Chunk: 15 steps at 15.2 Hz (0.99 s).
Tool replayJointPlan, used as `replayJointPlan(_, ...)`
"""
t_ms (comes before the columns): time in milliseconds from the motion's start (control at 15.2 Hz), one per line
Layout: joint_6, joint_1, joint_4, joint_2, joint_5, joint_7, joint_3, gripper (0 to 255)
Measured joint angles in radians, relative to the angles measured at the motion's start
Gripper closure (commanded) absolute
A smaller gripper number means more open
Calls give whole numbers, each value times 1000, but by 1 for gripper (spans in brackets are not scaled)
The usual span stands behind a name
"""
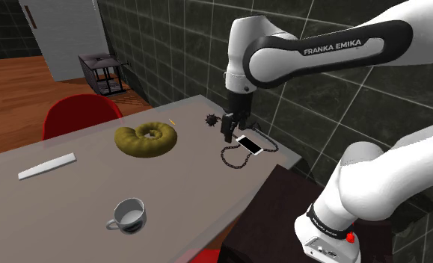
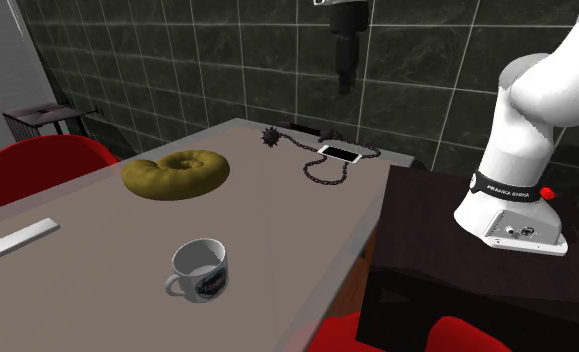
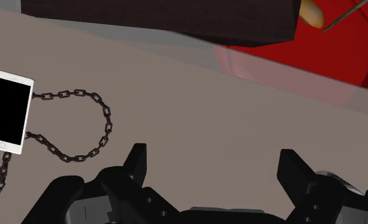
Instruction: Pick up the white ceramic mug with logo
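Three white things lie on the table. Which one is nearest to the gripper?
The phone with the black screen, by the dark chain. The mug and the flat strip lie much farther from the gripper.

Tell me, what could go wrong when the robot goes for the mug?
1. The open gripper hangs over the phone and the chain, far from the mug. If it travels low on the way, it might snag the chain or knock the phone.
2. The mug stands upright, not far from the edge of the table. A clumsy bump could tip it or push it toward that edge.
3. The mug is round, so a pinch might slip.
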Motion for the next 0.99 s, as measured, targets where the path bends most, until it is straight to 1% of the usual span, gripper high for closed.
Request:
replayJointPlan(330,145,27,9,137,24,73,62,0)
replayJointPlan(594,250,44,41,261,26,135,108,0)
replayJointPlan(726,299,49,68,331,16,162,125,0)
replayJointPlan(990,383,65,157,494,-21,238,160,0)
